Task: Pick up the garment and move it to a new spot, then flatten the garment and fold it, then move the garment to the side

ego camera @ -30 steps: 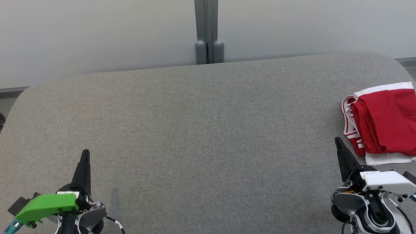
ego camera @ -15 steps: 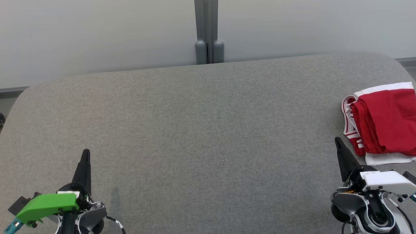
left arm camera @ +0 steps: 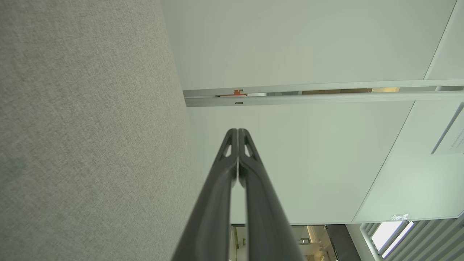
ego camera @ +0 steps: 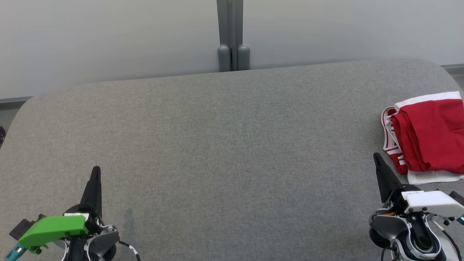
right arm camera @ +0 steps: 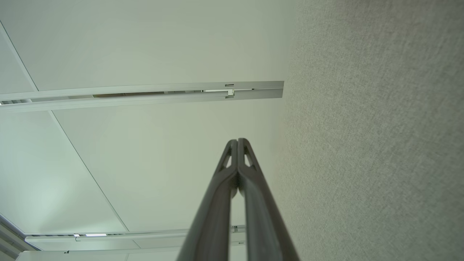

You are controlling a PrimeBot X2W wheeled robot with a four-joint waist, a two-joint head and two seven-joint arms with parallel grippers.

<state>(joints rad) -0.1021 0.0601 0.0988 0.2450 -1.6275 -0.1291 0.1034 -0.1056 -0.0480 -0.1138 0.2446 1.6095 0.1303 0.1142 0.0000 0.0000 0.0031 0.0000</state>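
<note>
Red garment (ego camera: pixel 431 134) with white bands, trim apparently red-striped, mottled grey table (ego camera: pixel 232 145), green-capped left tool (ego camera: pixel 95 170), white-capped right tool (ego camera: pixel 377 156)

We saw the red and white garment (ego camera: pixel 431 134) run off the head view's right edge, its far part cut away, the left gripper (ego camera: pixel 95 171) and right gripper (ego camera: pixel 377 156) clipped at their bases by the bottom edge, and a wall notice (left arm camera: pixel 451 136) whose print was too small to read.

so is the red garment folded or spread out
Folded: the red garment lies as a compact layered bundle at the right of the grey table, white trim along its edges.
</note>
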